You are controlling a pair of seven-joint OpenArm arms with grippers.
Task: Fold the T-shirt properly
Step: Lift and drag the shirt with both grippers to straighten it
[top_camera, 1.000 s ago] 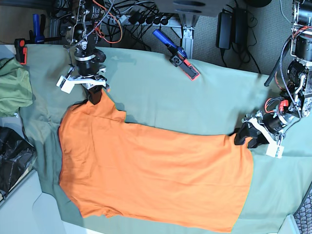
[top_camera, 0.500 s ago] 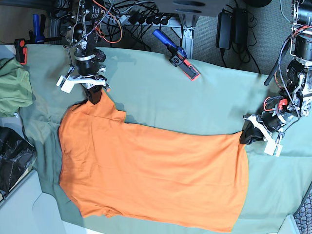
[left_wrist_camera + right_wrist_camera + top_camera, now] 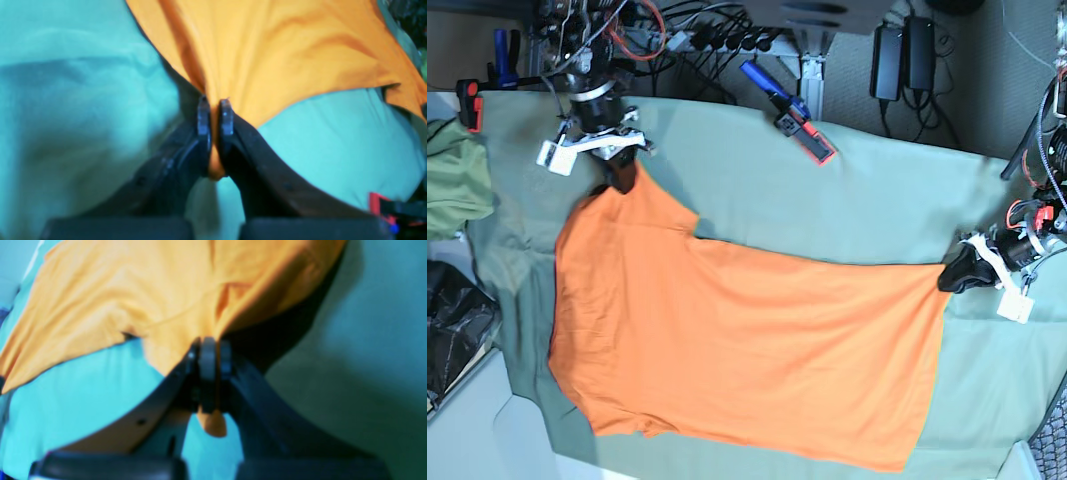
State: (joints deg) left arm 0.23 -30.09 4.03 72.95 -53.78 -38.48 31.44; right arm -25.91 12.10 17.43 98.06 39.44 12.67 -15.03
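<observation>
You've got the left pincer (image 3: 949, 273) and right pincer (image 3: 620, 175) each clamped on an edge of the T-shirt (image 3: 737, 350), spread flat on the desk (image 3: 867, 190); no fold made yet.

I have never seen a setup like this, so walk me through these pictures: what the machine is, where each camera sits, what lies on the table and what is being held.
This is a robot with two arms, each ending in a two-fingered gripper. One camera looks down from above; two more ride on the wrists, looking along the fingers. An orange T-shirt lies spread on a grey-green table cloth. The right gripper pinches one corner of the shirt near a sleeve; the left gripper pinches a corner at the far end. Both wrist views show orange fabric clamped between shut fingers. An olive-green garment sits at the table's edge, and a blue and red clamp lies at the cloth's back edge.
</observation>
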